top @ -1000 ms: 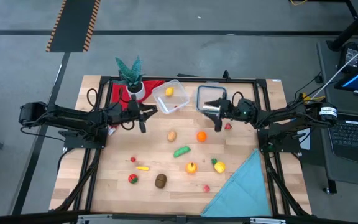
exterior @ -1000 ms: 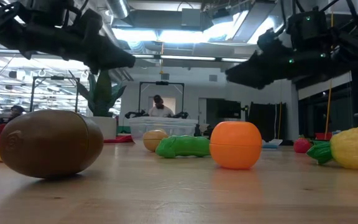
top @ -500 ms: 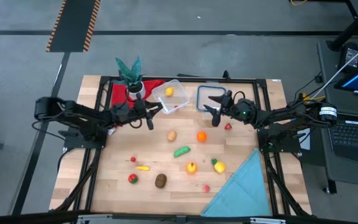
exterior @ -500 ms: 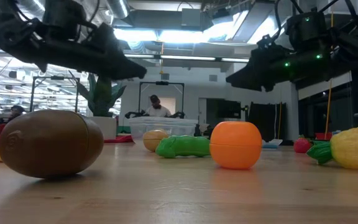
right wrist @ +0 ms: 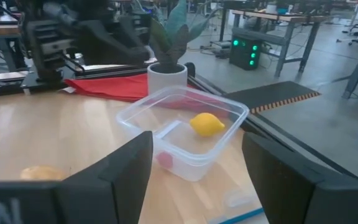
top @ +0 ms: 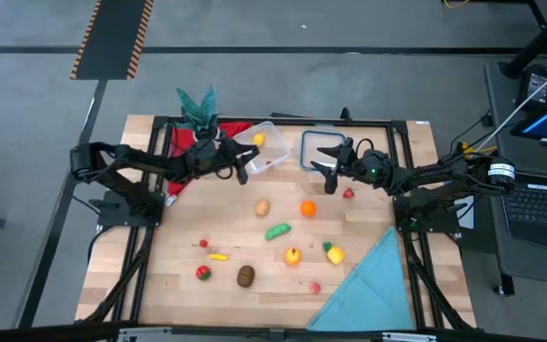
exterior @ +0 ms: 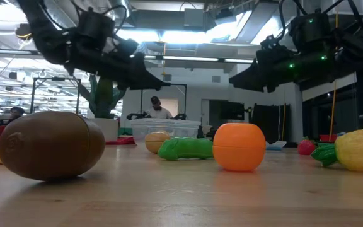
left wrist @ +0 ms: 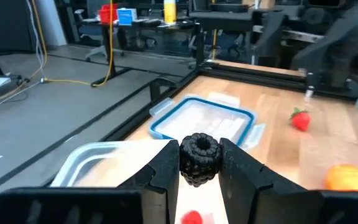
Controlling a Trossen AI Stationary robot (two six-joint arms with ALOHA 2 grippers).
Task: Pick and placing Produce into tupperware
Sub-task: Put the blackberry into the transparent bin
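High view. My left gripper (top: 240,171) sits at the edge of the tupperware (top: 261,148), on the side facing the potted plant (top: 198,114). Inside the tupperware: a yellow lemon (top: 258,140) and something small and red. My right gripper (top: 326,174) waits just beside the lid (top: 319,149), on the tupperware's far side. Most of the produce lies loose on the table (top: 179,285), well apart from the tupperware: orange (top: 308,209), green vegetable (top: 277,231), brown kiwi (top: 245,275), a strawberry (top: 348,194) and several more.

Low view. Kiwi, orange and green vegetable rest on the wood in front of the tupperware (exterior: 166,129); both my arms hang above.

Left wrist view. My fingers (left wrist: 166,171) are clamped on a small black berry (left wrist: 199,159), held right over the tupperware's rim (left wrist: 92,162).

Right wrist view. My fingers (right wrist: 126,168) stand wide apart, nothing between them, facing the tupperware (right wrist: 182,127).

Progress, as I judge it: two pieces in, the berry about to be dropped, roughly ten left.
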